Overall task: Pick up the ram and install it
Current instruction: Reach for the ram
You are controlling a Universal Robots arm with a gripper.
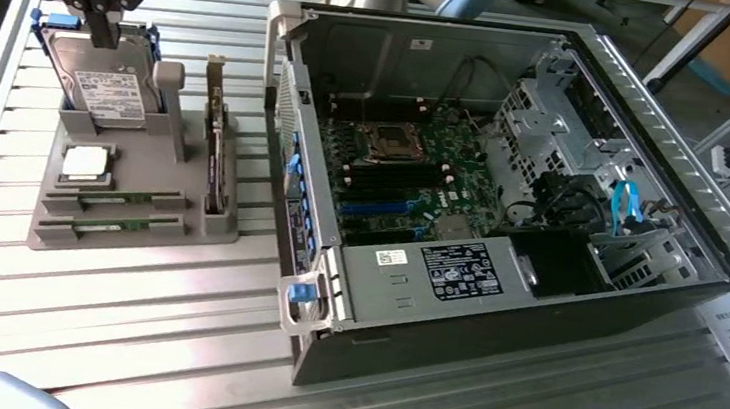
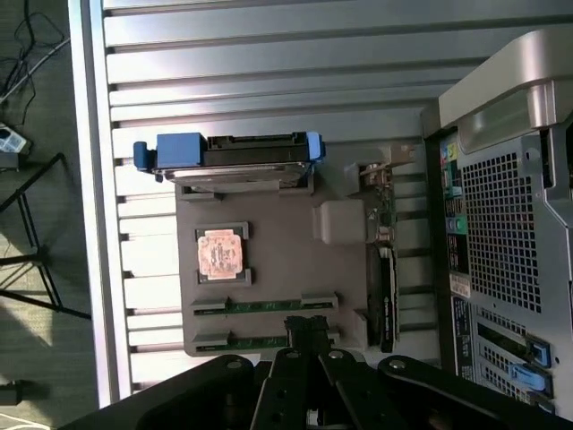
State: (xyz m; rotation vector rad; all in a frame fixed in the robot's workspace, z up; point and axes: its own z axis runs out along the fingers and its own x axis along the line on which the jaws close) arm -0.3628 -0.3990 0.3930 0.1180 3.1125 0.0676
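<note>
Two ram sticks, a first ram stick (image 1: 115, 199) (image 2: 264, 305) and a second ram stick (image 1: 108, 229) (image 2: 242, 341), are shown seated on edge in parallel slots at one end of a grey holder (image 1: 140, 175) (image 2: 286, 260), which is set on a slatted metal table (image 1: 126, 322) (image 2: 269, 81). A processor chip (image 1: 85, 162) (image 2: 219, 251) is laid flat beside them. A silver hard drive (image 1: 108, 84) (image 2: 237, 170) with blue rails is stood at the holder's opposite end, and an upright card (image 1: 216, 150) (image 2: 385, 296) is slotted along the side nearer the open computer case (image 1: 394, 47) (image 2: 510, 206). The gripper (image 1: 103, 37) (image 2: 309, 327) is held above the holder, over the hard drive in the exterior view, with its fingers pressed together on nothing. Both sticks are seen untouched in their slots, apart from the case.
</note>
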